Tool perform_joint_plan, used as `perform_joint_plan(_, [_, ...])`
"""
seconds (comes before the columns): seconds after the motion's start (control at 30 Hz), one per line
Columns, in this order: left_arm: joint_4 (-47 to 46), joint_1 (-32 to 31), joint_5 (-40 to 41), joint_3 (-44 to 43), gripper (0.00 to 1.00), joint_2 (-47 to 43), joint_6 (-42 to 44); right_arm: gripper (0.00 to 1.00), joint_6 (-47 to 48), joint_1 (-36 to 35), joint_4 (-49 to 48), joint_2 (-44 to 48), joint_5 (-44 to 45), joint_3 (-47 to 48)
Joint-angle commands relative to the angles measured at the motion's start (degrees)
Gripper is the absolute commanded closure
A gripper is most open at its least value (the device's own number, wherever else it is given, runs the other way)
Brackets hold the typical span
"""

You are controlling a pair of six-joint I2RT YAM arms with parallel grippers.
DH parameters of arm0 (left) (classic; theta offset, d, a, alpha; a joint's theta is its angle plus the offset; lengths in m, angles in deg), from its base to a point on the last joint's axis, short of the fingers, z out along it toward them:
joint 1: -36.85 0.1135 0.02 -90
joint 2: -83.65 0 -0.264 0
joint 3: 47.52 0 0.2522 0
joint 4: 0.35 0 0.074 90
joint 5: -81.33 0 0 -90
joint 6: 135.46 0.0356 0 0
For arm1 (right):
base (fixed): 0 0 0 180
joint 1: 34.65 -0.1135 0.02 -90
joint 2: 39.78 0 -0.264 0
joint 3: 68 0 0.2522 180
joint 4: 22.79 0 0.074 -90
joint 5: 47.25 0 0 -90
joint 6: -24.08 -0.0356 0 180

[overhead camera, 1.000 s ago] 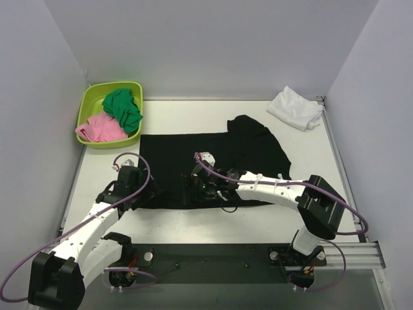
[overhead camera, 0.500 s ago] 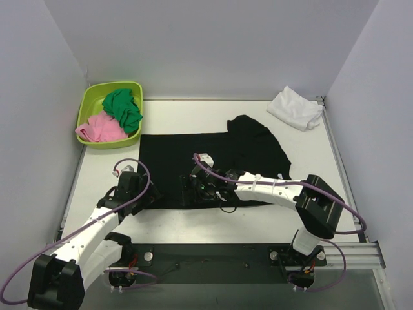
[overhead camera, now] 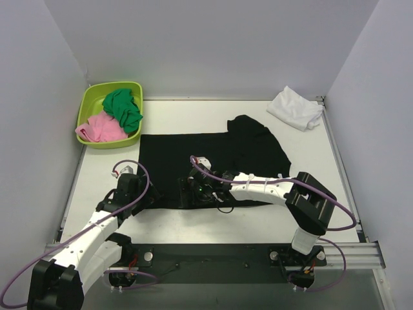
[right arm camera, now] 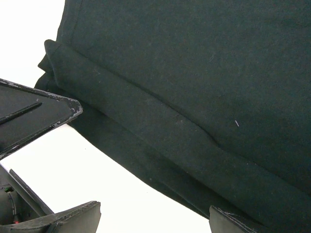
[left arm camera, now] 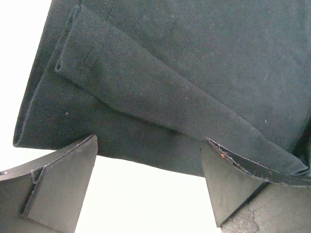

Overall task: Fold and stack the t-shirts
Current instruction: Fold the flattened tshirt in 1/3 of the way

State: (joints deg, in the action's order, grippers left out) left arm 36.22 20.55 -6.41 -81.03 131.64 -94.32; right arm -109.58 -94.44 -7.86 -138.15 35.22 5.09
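Though unclear from above, left claw (left arm camera: pixel 149 145) and right claw (right arm camera: pixel 154 208) gape at the black t-shirt (left arm camera: pixel 184 58).

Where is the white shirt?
In the top view, the white shirt lies bunched at the far right corner of the table, apart from the black shirt.
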Motion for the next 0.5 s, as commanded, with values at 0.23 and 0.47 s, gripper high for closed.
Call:
perform_joint_plan(0.23, [1.1,0.4,0.8,1.2,0.03,-0.5,0.4,0.06,-1.5,-1.1,-2.8,-1.6,-1.7,0.8])
perform_joint_plan(0.47, [2.0,0.4,0.7,0.8,0.03,-1.4,0.3,0.06,-1.4,-0.9,-3.0,-3.7,-1.4,1.8])
